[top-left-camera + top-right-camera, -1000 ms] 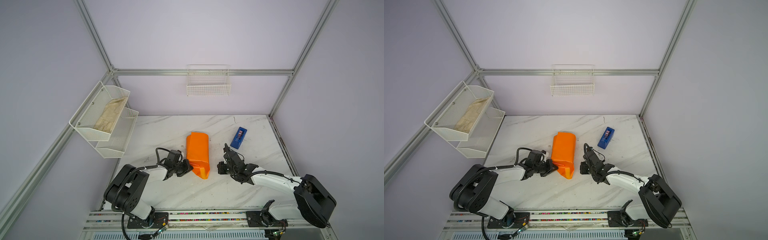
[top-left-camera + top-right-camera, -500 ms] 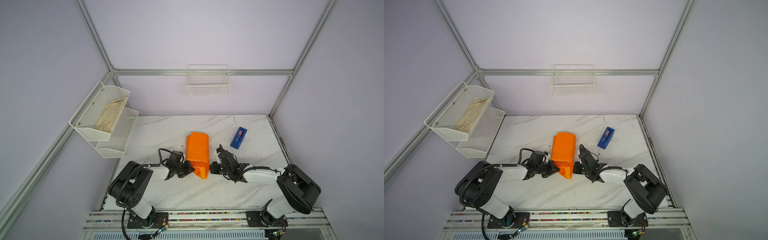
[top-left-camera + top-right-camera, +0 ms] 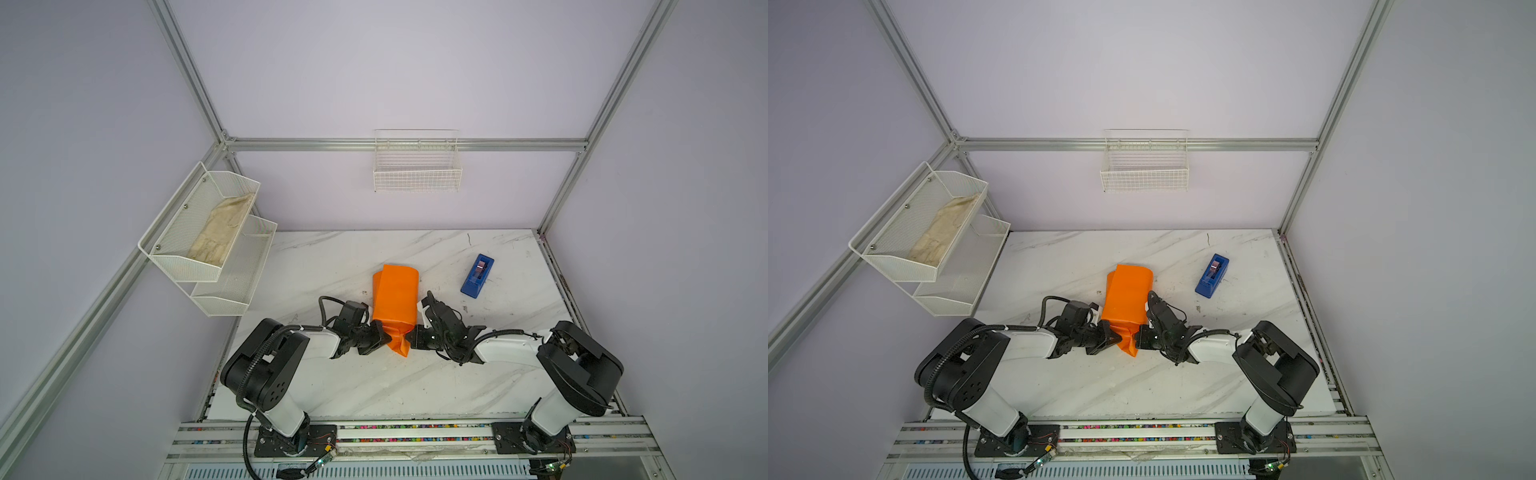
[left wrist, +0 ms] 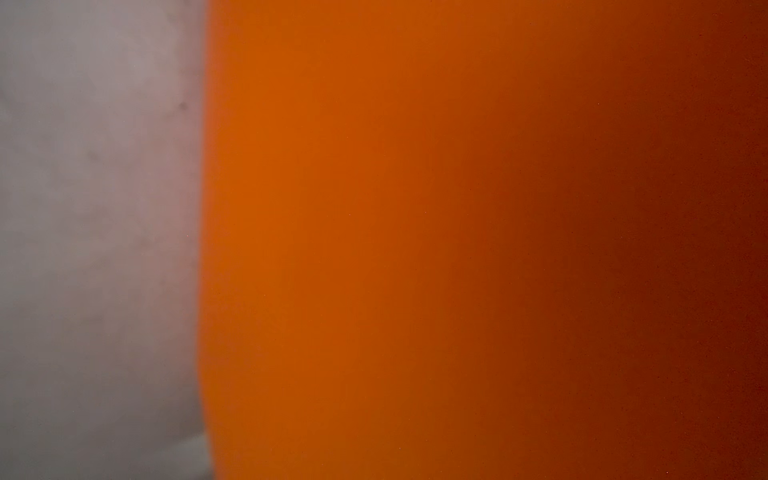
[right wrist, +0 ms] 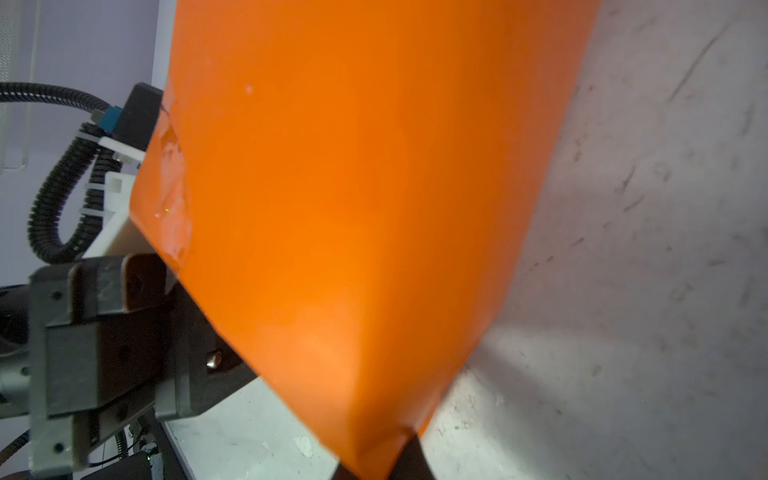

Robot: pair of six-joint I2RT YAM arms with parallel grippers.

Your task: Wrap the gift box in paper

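Observation:
The orange paper (image 3: 395,295) (image 3: 1127,295) lies folded round a long parcel mid-table. The gift box is hidden inside it. The parcel's near end narrows to a crumpled flap (image 3: 400,347). My left gripper (image 3: 384,337) (image 3: 1115,338) is shut, its tip against the flap's left side. My right gripper (image 3: 410,336) (image 3: 1139,337) is shut and presses the flap from the right. In the right wrist view the paper (image 5: 353,187) drapes over a dark fingertip (image 5: 413,459). The left wrist view shows only blurred paper (image 4: 415,208) and no fingers.
A blue tape dispenser (image 3: 477,275) (image 3: 1212,275) stands to the far right of the parcel. A white two-tier rack (image 3: 232,286) on the left wall holds a beige cloth (image 3: 220,232). A wire basket (image 3: 417,166) hangs on the back wall.
My right gripper has swung left from beside the parcel to its near end. The flap is now squeezed between both tips. The left gripper has barely moved.

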